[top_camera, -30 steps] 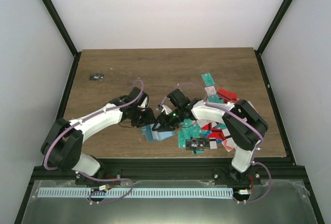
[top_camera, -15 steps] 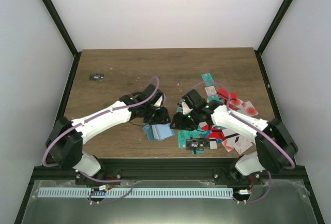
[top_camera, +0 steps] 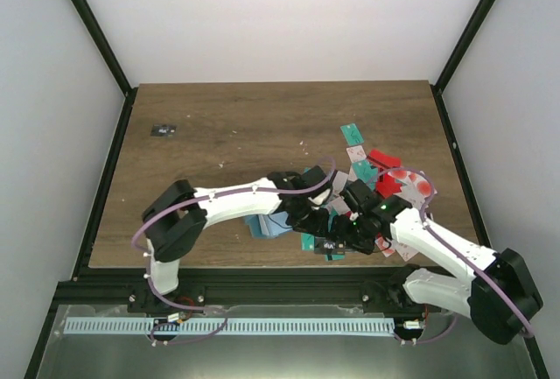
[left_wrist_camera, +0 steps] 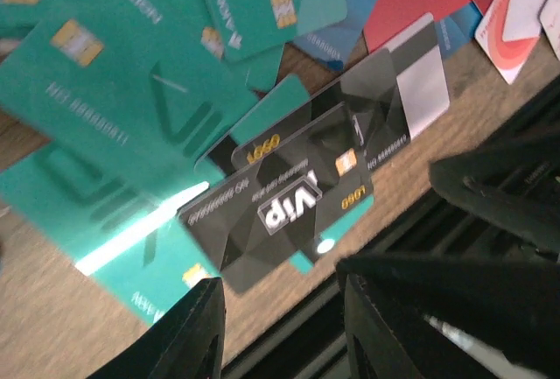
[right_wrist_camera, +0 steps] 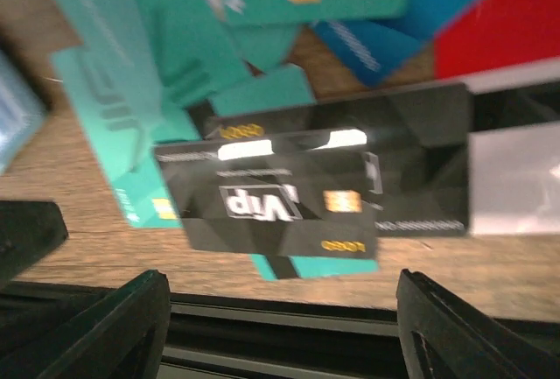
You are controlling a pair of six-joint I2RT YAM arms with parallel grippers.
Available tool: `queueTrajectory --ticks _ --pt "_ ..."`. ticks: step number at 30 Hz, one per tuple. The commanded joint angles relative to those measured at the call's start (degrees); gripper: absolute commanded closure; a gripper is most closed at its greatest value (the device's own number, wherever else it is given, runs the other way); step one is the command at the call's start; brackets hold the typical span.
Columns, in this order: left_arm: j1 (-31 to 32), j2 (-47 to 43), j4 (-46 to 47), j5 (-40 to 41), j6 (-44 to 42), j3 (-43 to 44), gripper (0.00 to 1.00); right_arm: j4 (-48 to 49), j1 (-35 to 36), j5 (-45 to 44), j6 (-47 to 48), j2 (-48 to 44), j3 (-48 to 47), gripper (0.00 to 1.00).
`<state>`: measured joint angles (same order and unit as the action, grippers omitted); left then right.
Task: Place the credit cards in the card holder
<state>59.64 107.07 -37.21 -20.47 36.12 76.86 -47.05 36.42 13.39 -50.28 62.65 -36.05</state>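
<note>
The credit cards (top_camera: 372, 173) lie in a loose pile on the right of the wooden table: mostly teal, some red, white, blue and black. A black "Vip" card (top_camera: 337, 245) lies at the pile's near edge on a teal card; it shows in the left wrist view (left_wrist_camera: 280, 204) and the right wrist view (right_wrist_camera: 271, 200). The blue-grey card holder (top_camera: 262, 226) lies left of the pile, partly under my left arm. My left gripper (top_camera: 319, 221) (left_wrist_camera: 280, 278) and right gripper (top_camera: 343, 237) (right_wrist_camera: 282, 278) both hover open and empty over the Vip card, close together.
A tiny black object with white marks (top_camera: 163, 129) lies at the back left. The table's black front rail (top_camera: 280, 271) runs just near of the Vip card. Black frame posts stand at the back corners.
My left arm has swung right, from beside the card holder across it to the pile's near edge. My right gripper has pulled back toward the near edge to the black cards.
</note>
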Motion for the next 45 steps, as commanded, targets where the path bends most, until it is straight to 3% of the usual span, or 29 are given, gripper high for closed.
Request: queueTrajectory --ticks 1,10,24,45 --pt "0.9 6.7 -1.5 0.5 -1.0 6.1 0.61 -3.5 -0.4 -1.7 -4.6 -2.6 1.5 0.27" --pt "1.3 14.4 -5.0 1.7 -4.4 11.6 0.61 -5.5 -0.4 -0.3 -6.5 -7.3 5.0 0.22" --pt "3.4 15.7 -4.4 7.8 -6.9 12.4 0.61 -3.3 -0.4 2.4 -7.2 -9.2 8.9 0.18" --pt "9.2 15.7 -2.6 1.1 -5.6 10.1 0.64 0.7 -0.4 6.5 -9.5 -9.4 13.2 0.23"
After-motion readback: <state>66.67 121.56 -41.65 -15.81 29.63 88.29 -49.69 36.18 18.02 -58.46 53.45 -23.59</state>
